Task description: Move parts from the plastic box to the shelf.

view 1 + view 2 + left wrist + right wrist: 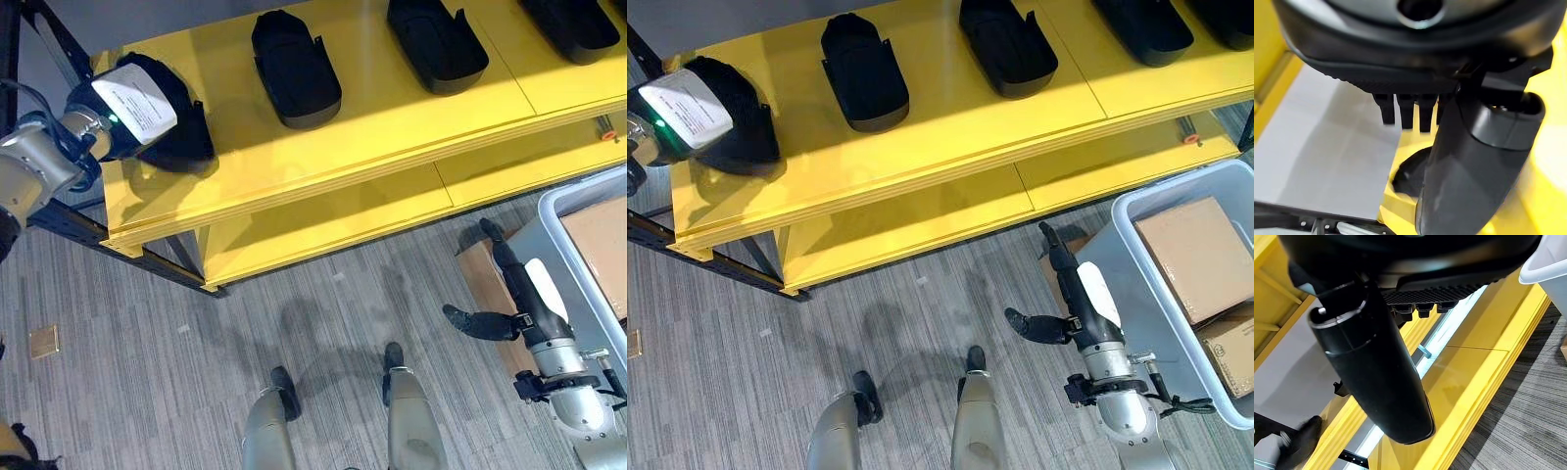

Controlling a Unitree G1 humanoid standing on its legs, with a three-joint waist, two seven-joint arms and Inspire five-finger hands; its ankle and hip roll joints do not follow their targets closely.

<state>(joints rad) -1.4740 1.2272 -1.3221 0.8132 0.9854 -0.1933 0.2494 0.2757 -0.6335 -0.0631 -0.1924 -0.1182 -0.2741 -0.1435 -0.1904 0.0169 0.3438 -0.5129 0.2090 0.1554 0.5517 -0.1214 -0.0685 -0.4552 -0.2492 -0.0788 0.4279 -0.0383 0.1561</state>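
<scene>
You're looking at a yellow shelf (392,127) w/ two levels; the top level is carrying black parts. Count from the head views: 4 parts showing in the left eye view, 5 in the right eye view, where one more is peeking in at the top right corner. From the robot's left: part 1 (735,117) at the L end, part 2 (862,73), part 3 (1009,44), part 4 (1141,24), all lying apart from each other in a row.

The L hand (132,108) is sitting at part 1 on the shelf's L end, its white-labelled back facing up. Its fingers (1410,110) are pointing straight down in the L wrist view, but you can't tell whether they're gripping the part; they're hidden against it in the head views.

The R hand (1083,294) is hanging low over the floor, beside the grey plastic box (1136,294), holding nothing. Its fingers are lying straight, thumb (1038,326) sticking out sideways.

Inside the box: 2 cardboard cartons, one (1195,255) near the shelf side, one (1229,352) closer to the robot.
</scene>
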